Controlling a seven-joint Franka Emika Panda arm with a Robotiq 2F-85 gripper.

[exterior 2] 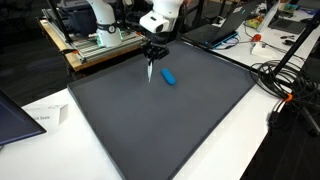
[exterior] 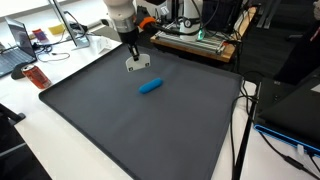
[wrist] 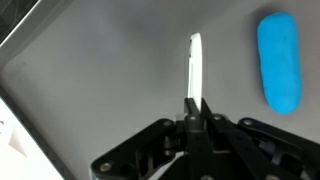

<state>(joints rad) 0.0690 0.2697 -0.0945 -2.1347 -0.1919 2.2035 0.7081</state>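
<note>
We found the tool [wrist: 196,106] shut, its 2 fingers pressed together on the top edge of a thin white plate [wrist: 195,65]. The wrist view showed the plate edge-on, pointing straight away from the fingers. In both exterior views the plate [exterior 2: 150,73] hung upright below the tool [exterior 2: 151,60], close to the far edge of the bench [exterior: 45,140]. Its lower edge hung clear above the grey mat [exterior: 130,130].

We judged the grasp to be made, with the plate not yet laid flat or let go.

Just beside the plate, a little toward the middle of the bench, lay 1 blue oblong block [exterior: 150,86]. It rested flat on the mat, apart from both plate and tool. It was the only thing near enough to get in the way.

Past the far edge stood a rack of equipment [exterior: 195,38]. A laptop [exterior: 14,48] sat off 1 corner, and cables [exterior: 240,125] trailed along a side edge, well apart.
</note>
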